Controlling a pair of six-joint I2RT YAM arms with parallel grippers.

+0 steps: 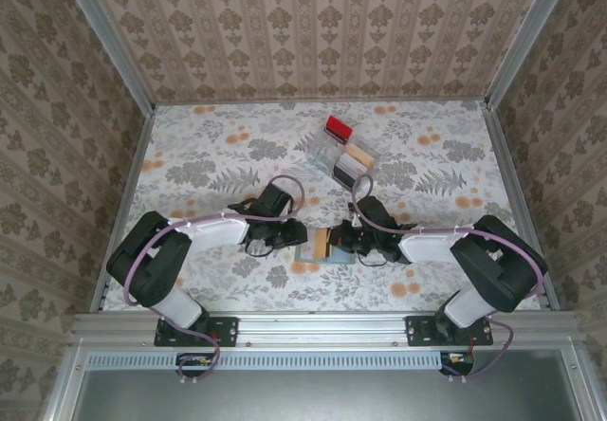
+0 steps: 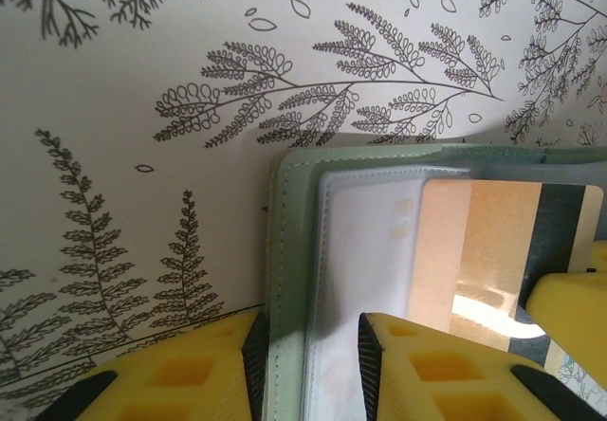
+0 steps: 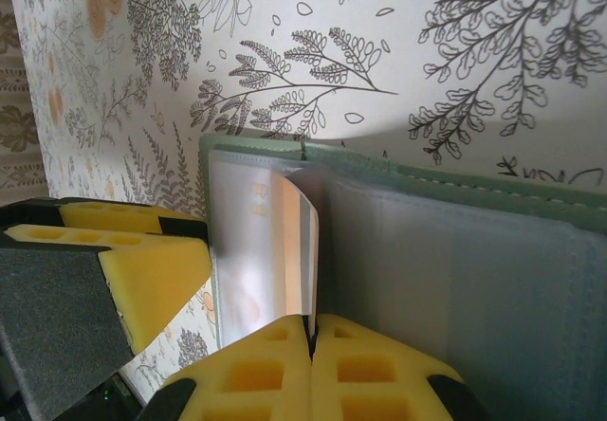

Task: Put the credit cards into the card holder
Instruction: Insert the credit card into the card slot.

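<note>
1. the left arm (image 1: 204,231) rises from its base to a bent elbow near the left edge of the table (image 1: 218,155). its forearm lies low and points right, toward the middle.
2. the right arm (image 1: 432,244) mirrors it: the elbow is near the right edge and the forearm points left. the two wrists face each other, very near.
3. the card holder (image 2: 285,241) lies open on the table between them, close to the near edge.
4. the left gripper (image 2: 311,324) is narrow. its fingers (image 2: 180,374) stand on both sides of the holder's green border and a clear pocket (image 2: 365,250). i cannot tell if the pads press it or only stand beside it.
5. the right gripper (image 3: 311,324) is closed on one long edge of a tan card (image 2: 484,250) with a dark stripe. the fingertips meet with only the thin card between them.
6. the card is over the inner side of the holder, with its far end at the clear pockets. i cannot tell how far it is inside.
7. room is tight here: a finger (image 2: 569,317) of the right gripper is just beside the left gripper, and a finger (image 3: 133,250) of the left one is just beside the holder's border.
8. a clear tray (image 1: 327,160) with a red end (image 1: 339,127) stands farther back, well apart from both grippers. the other cards (image 1: 358,158) are in it.
</note>
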